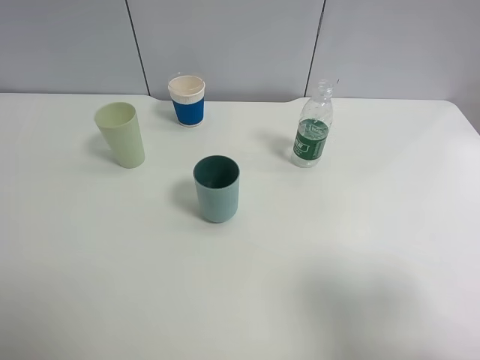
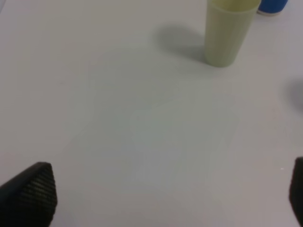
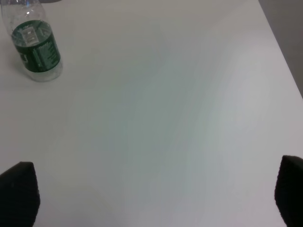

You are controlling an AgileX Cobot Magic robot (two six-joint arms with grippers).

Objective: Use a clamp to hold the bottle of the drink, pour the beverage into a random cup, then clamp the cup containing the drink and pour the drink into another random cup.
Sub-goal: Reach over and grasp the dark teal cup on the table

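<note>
Two pincers spread wide, left gripper (image 2: 163, 194) and right gripper (image 3: 154, 191) | clear plastic bottle with dark green label (image 1: 313, 127) upright; matte teal tumbler (image 1: 217, 187) in the middle; blue-sleeved paper cup (image 1: 187, 100) behind it

— What do we see carrying everything?

— We see a white table (image 1: 337, 262), smooth and matte, with a rounded corner at the far right.

— And what do we count standing on it?

— Four things, all upright. We find a teal tumbler (image 1: 217, 189) nearest the middle and a pale yellow-green tumbler (image 1: 120, 135) behind it to the left. A blue paper cup (image 1: 187, 100) with a cream rim stands near the far edge, and a clear bottle (image 1: 313, 127) with a dark green label stands to the right.

— Do we see any touching?

— No, we see them all well apart.
</note>
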